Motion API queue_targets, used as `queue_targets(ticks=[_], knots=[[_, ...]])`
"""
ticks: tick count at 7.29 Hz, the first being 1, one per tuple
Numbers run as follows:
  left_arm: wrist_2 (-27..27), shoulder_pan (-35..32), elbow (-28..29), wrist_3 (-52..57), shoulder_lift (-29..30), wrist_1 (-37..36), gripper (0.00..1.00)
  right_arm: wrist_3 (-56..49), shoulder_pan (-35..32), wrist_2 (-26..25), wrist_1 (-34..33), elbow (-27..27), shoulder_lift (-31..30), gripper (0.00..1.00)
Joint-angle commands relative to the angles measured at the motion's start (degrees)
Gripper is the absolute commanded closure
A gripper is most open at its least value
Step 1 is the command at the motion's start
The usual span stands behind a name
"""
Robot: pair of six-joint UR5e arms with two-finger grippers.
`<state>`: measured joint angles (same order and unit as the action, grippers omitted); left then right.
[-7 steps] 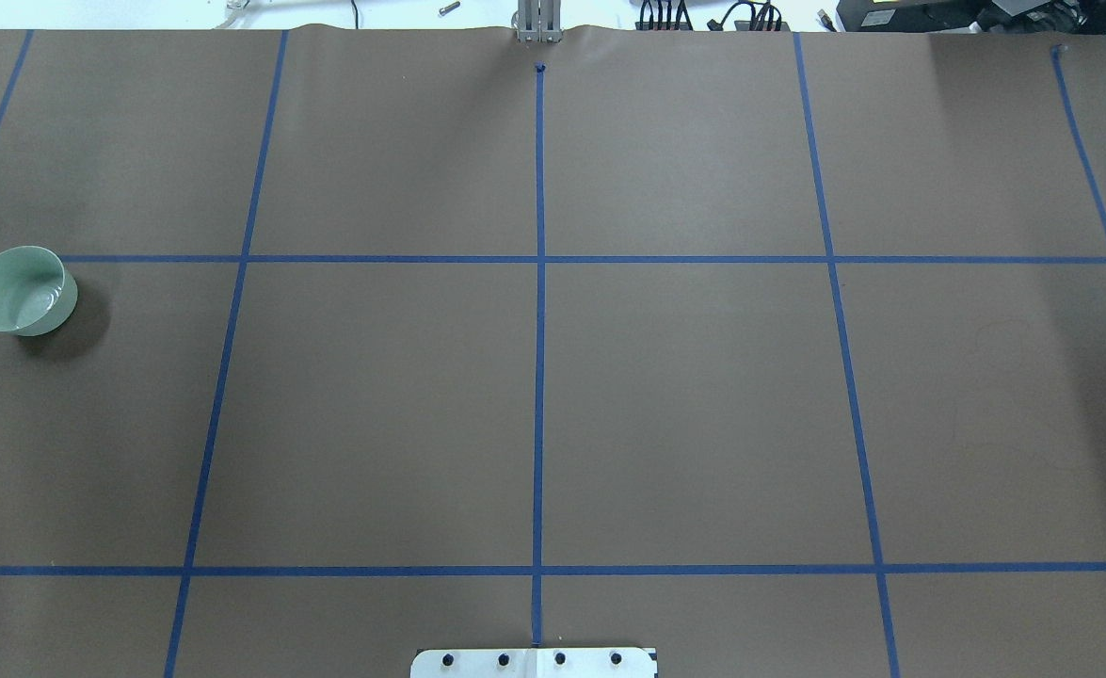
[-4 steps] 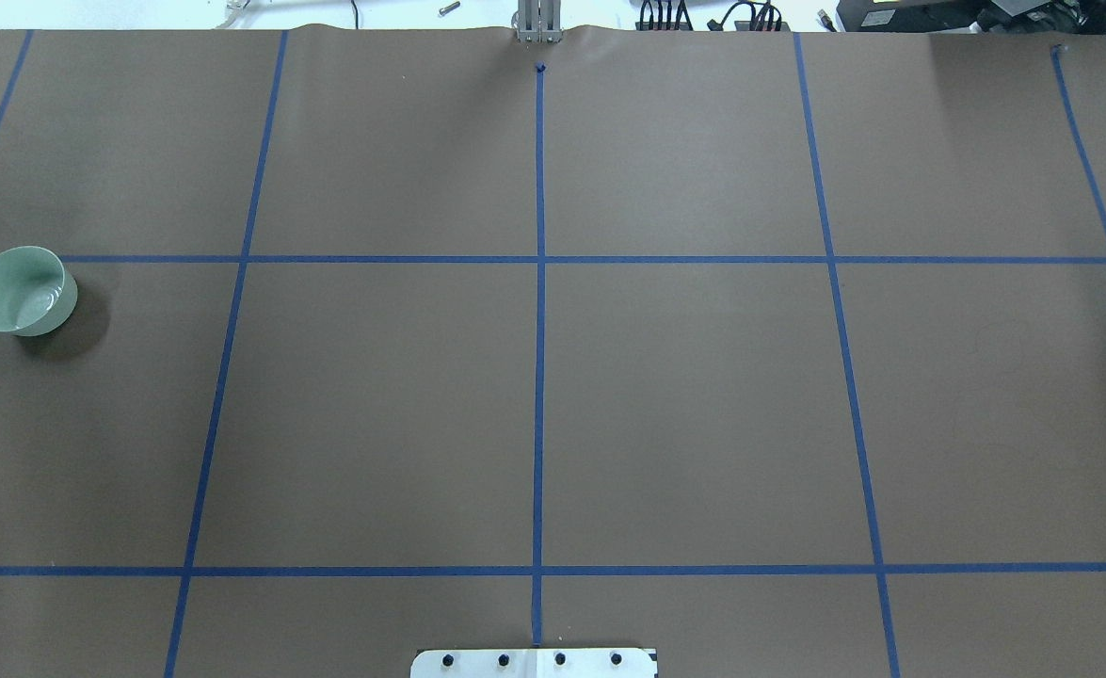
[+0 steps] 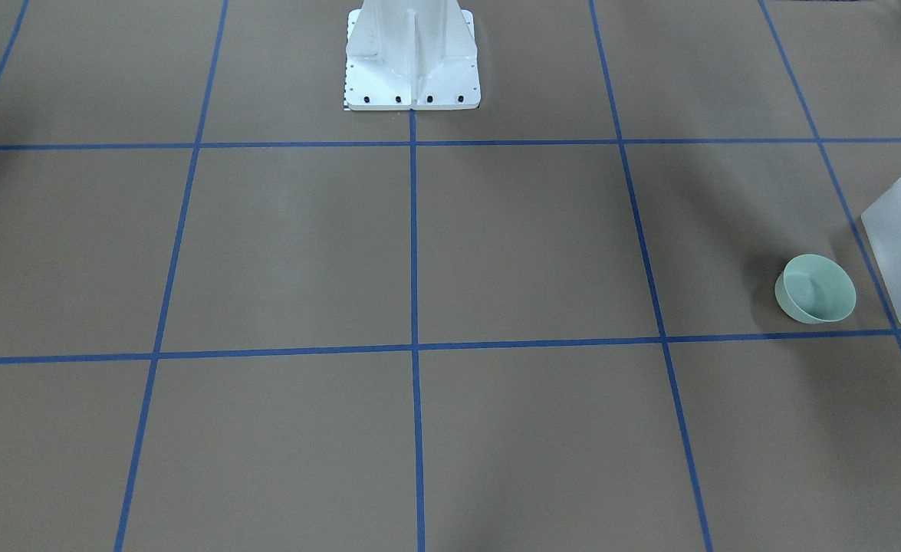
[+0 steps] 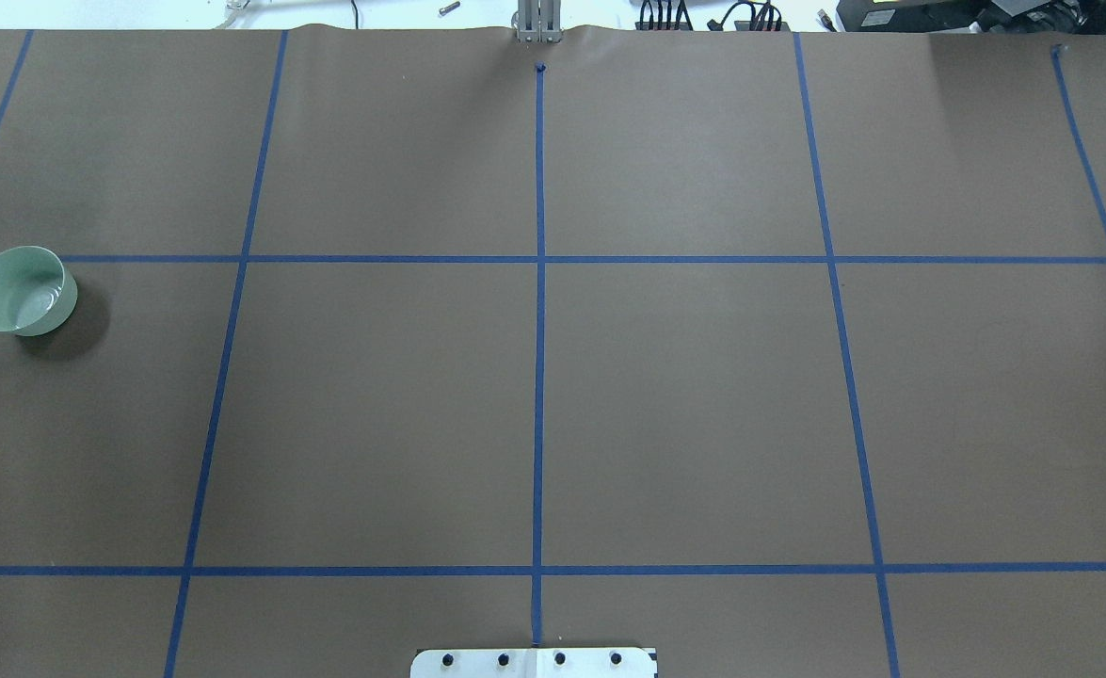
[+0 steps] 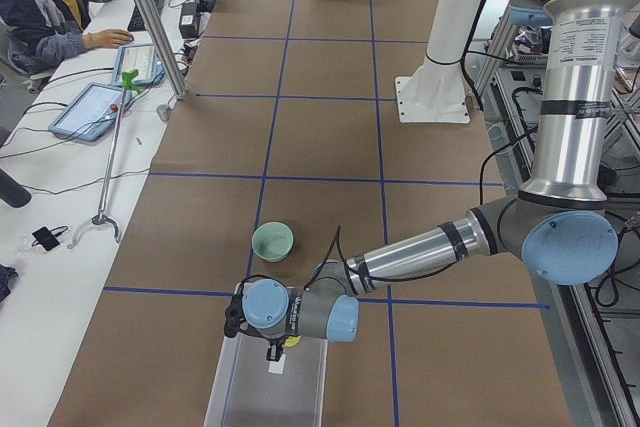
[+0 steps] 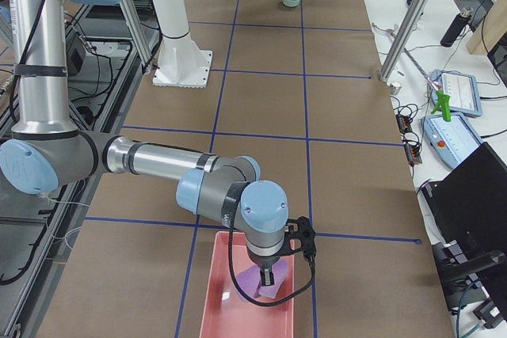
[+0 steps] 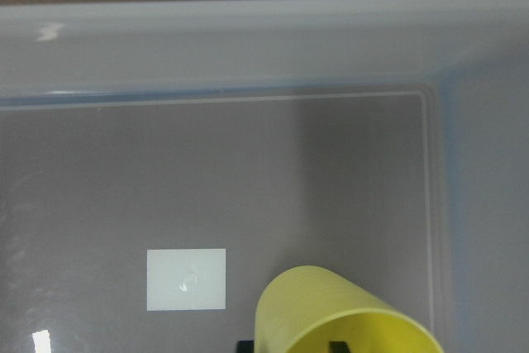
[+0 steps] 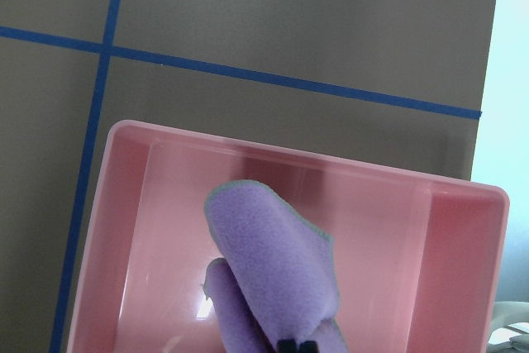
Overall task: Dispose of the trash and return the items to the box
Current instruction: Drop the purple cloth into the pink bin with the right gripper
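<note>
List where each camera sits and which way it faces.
Front-facing: across table, facing robot, steeply down; base, bowl, box; no arms.
Overhead: behind robot, forward-down; only base edge.
Exterior left: left table end, along it; left arm over box.
Exterior right: right end; right arm over pink bin.
Left wrist: down into box; left hand releasing yellow cup.
Right wrist: down into pink bin; right hand holding purple cloth.
Shared: bowl in all four fixed views.
</note>
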<state>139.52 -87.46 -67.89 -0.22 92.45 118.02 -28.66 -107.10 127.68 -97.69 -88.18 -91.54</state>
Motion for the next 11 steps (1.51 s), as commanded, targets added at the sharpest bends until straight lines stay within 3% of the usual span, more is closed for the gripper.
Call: queue_targets(ticks=[1, 2, 3, 4, 5, 6, 8, 9, 11], knots=[[0.3, -1.6, -7.4, -0.2, 0.3, -4.1, 0.02, -1.7, 0.0, 0.1, 0.4, 2.8, -0.4, 1.0], [0.1, -2.4, -14.1, -0.8, -0.6, -8.5, 0.02, -1.6, 0.0, 0.1, 0.4, 2.8, -1.1, 1.0], [-0.1, -2.4, -22.0, -2.8, -0.6, -17.5, 0.02, -1.4, 0.0, 0.1, 0.7, 3.0, -1.9, 1.0], [-0.1, -1.8, -27.2, -9.9, -0.5, -20.2, 0.02, -1.1, 0.0, 0.2, 3.4, 4.8, -1.9, 1.0], [0.2, 0.3, -27.8, -14.6, -0.4, -19.3, 0.02, -0.8, 0.1, 0.6, 5.6, 7.2, -1.9, 0.15], [-0.4, 4.8, -26.6, -17.0, -1.2, -16.9, 0.02, -0.6, 0.1, 2.6, 7.4, 7.8, -1.9, 0.0], [-4.9, 14.7, -23.7, -35.4, -1.1, -2.5, 0.02, 8.5, 4.1, 8.4, 7.8, 2.0, -1.6, 0.0], [-8.8, 20.7, -23.5, -46.2, -0.5, 3.8, 0.02, 15.6, 8.8, 8.5, 10.9, -0.2, -1.4, 0.0], [-17.9, 29.2, -22.1, -50.7, 2.4, 4.3, 0.02, 30.6, 18.2, 8.6, 23.1, -0.5, -0.8, 0.0]])
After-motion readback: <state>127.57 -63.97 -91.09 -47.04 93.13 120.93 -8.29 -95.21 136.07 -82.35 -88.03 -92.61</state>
